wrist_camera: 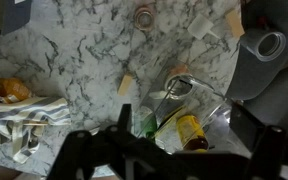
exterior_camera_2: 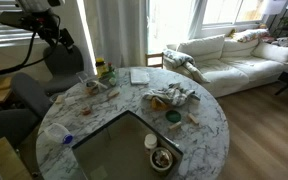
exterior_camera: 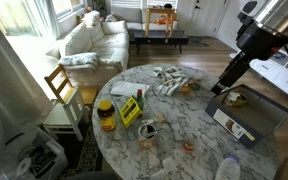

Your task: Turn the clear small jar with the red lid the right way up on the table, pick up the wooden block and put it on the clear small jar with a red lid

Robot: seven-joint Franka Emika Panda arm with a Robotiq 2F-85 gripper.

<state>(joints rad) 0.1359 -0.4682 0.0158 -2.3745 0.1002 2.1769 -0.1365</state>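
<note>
Two jobs are undone, and the first, righting the small jar [wrist_camera: 179, 80], is in hand: the gripper [exterior_camera: 220, 88] hangs high over the table [exterior_camera: 174, 112], fingers spread wide and empty. The jar seems to stand upside down just beside the bigger yellow-lidded jar [wrist_camera: 189, 130], with the wooden block [wrist_camera: 127, 86] near. Next calls for descending, clasping its glass body and standing it upright.

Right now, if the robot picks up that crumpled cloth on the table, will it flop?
Probably yes: the cloth lies bunched in soft folds on the table, so it would likely droop from the jaws. It looks thin, so it is likely light. Pushed, it would probably wrinkle and slide rather than roll.
</note>
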